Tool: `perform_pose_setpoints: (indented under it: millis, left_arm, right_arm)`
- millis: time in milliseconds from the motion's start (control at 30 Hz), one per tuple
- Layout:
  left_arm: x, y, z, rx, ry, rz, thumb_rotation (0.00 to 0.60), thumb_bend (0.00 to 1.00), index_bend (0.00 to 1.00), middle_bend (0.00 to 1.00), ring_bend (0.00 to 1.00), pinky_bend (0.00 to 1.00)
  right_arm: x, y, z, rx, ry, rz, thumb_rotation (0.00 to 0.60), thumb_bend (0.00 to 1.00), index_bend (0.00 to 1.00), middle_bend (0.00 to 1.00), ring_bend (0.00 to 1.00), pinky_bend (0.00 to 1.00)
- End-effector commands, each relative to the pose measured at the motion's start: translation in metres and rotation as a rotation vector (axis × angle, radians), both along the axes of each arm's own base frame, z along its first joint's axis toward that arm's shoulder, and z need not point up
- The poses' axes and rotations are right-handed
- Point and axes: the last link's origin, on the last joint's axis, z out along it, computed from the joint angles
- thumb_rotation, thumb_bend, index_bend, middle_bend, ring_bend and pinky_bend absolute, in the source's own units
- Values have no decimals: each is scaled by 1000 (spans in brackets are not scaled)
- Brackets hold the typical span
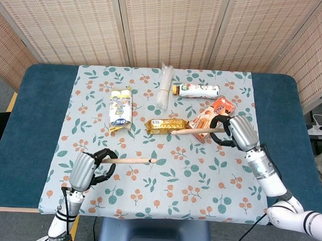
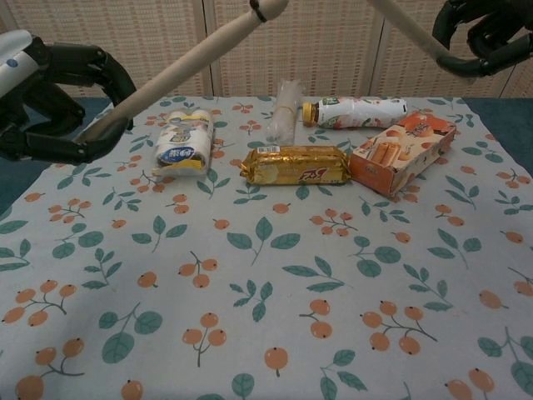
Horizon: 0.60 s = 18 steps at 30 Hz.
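Left hand (image 1: 87, 170), lower left, grips a wooden stick (image 1: 132, 161); right hand (image 1: 235, 132), centre right, grips another stick (image 1: 195, 131) above the biscuit pack (image 1: 163, 125).
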Motion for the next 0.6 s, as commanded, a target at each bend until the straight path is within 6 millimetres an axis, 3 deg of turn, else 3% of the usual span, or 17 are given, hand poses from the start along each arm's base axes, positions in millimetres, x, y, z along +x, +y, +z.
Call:
perform_pose_setpoints:
  millis: [33,367,600]
  left_arm:
    - [8,-6,1,-16,-20,-34,600,507,757,809,1000,1000]
    - [10,-6,-10,-38,21,-36,600,507,757,809,1000,1000]
    - [4,4,-25,-49,54,-14,600,507,758,810,1000,1000]
  right_arm:
    - [2,-6,-7,29,-18,-21,600,1000,720,668,801,973]
    - [13,-7,-31,157,-26,-39,600,1000,721,668,803,973]
    - [21,-2,-36,365,-57,-74,600,1000,722,668,803,973]
